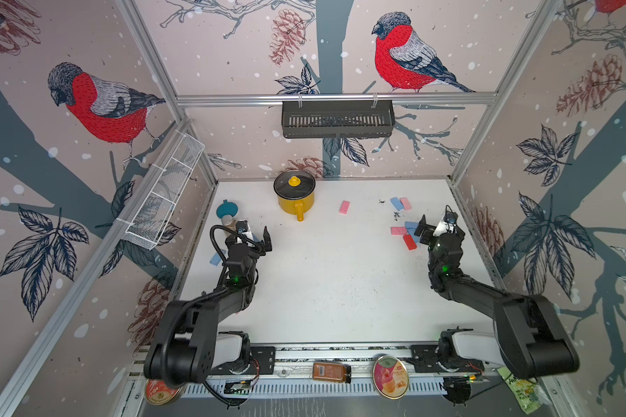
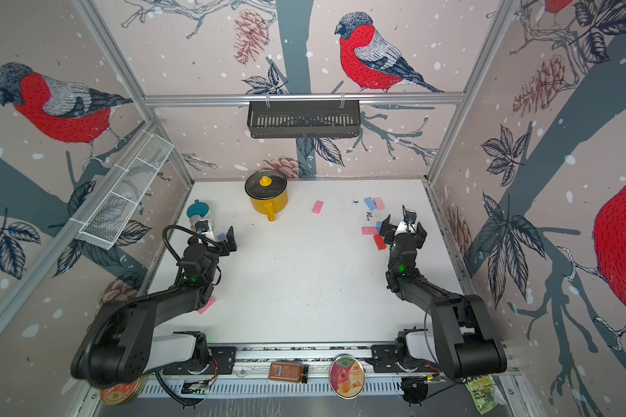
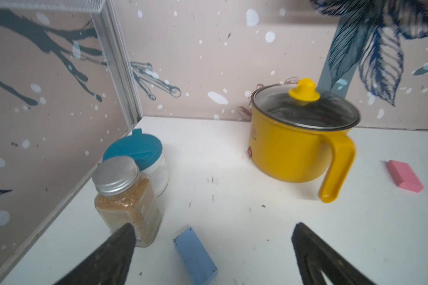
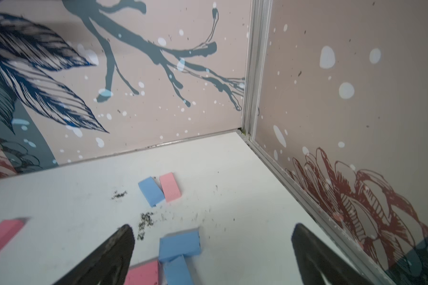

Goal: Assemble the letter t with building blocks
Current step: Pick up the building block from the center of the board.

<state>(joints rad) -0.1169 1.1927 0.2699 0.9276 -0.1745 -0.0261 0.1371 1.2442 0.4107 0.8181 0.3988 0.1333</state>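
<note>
1. I have the left arm [image 1: 237,260] over the left side of the white surface [image 1: 333,289]. The left jaws are spread wide and pinch nothing.
2. In the left wrist view a light blue block [image 3: 194,256] lies flat on the surface below the gap between those jaws.
3. Another light blue block [image 1: 215,258] lies by the left edge, beside the left arm. A pink block [image 2: 206,305] shows from under that arm, partly hidden.
4. The right arm [image 1: 445,252] reaches out near the right edge. The right jaws also stand wide apart and grip nothing.
5. Below and just beside the right jaws sits a cluster of building blocks. A light blue block [image 4: 179,246] touches a second blue one [image 4: 177,271], with a pink block [image 1: 398,230] and a red block [image 1: 409,242] close against them. I cannot tell from above which of these overlap.
6. Toward the far right corner, a light blue block [image 1: 396,203] and a pink block [image 1: 406,203] lie side by side, touching.
7. A lone pink block [image 1: 344,207] lies near the far edge, between that pair and the yellow pot [image 1: 295,198], apart from both.
8. The pot stands lidded near the far edge. A spice jar [image 3: 126,197] and a teal-lidded jar [image 3: 143,153] stand together by the left edge, toward the far left corner.
</note>
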